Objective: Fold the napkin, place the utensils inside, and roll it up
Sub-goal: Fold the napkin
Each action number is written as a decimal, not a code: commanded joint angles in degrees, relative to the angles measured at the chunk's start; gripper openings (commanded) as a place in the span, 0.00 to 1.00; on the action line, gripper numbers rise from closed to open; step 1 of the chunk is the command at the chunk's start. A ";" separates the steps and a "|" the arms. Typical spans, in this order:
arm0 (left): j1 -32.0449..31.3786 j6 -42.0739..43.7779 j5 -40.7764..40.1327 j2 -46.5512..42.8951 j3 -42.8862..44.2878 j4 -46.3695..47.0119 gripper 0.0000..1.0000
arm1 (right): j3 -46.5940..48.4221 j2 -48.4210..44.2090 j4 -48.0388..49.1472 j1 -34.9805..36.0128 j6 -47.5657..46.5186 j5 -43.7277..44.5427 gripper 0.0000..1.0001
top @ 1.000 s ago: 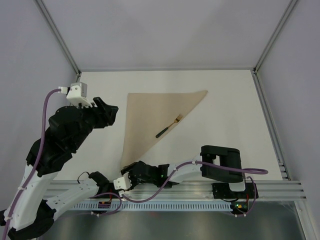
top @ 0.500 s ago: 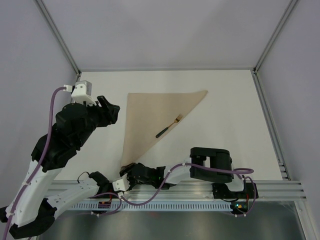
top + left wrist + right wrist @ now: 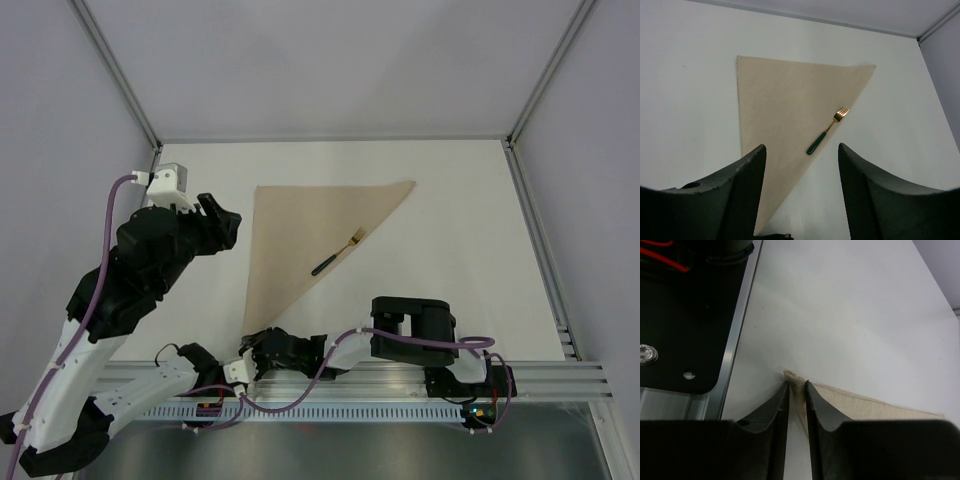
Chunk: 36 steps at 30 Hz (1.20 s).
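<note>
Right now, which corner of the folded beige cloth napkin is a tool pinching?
The near corner of the beige cloth napkin: the right tool pinches it, while both far corners lie untouched.

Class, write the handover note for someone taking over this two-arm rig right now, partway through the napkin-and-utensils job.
The left gripper is open and empty, held above the table left of the napkin.
The right gripper is shut on the napkin's near corner, close to the table's front edge.
The napkin lies flat, folded into a triangle. The fork lies on it along the long diagonal edge. No other utensil is in view.
Done: the fold, and the fork placed.
Left: rolling the napkin up around the fork, probably from the pinched corner.
</note>
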 commanded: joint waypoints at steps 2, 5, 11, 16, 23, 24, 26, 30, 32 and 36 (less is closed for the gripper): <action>-0.06 -0.49 -0.26 -0.16 -0.46 0.93 0.64 | 1.79 1.55 1.12 0.35 0.54 0.86 0.22; -0.06 -0.31 -0.26 -0.07 -0.63 1.11 0.65 | 1.97 1.38 1.12 0.35 0.63 1.57 0.14; -0.06 -0.13 -0.26 -0.07 -0.90 1.46 0.65 | 2.76 -0.20 -0.11 0.18 2.30 2.10 0.05; -0.06 0.13 -0.17 0.02 -0.98 1.72 0.65 | 4.78 -2.05 -2.83 -1.05 5.46 2.89 0.02; -0.06 0.74 0.53 0.02 -1.60 2.60 0.65 | 9.87 -4.86 -10.47 -4.65 12.05 3.76 0.01; -0.06 0.92 0.62 -0.24 -1.77 3.04 0.65 | 10.40 -5.38 -11.35 -5.53 12.67 4.37 0.00; -0.06 1.27 0.88 -0.25 -2.21 3.39 0.65 | 12.16 -6.18 -14.07 -6.59 14.69 4.82 0.01; -0.06 1.62 2.02 -0.42 -2.74 4.36 0.66 | 14.62 -7.76 -19.97 -11.32 18.47 5.52 0.00; -0.06 1.89 2.55 -0.51 -3.01 4.71 0.66 | 13.93 -9.51 -21.20 -14.04 19.09 5.87 0.01; -0.06 2.50 3.25 -0.51 -3.01 5.33 0.66 | 11.90 -12.06 -22.26 -18.62 19.70 7.45 0.00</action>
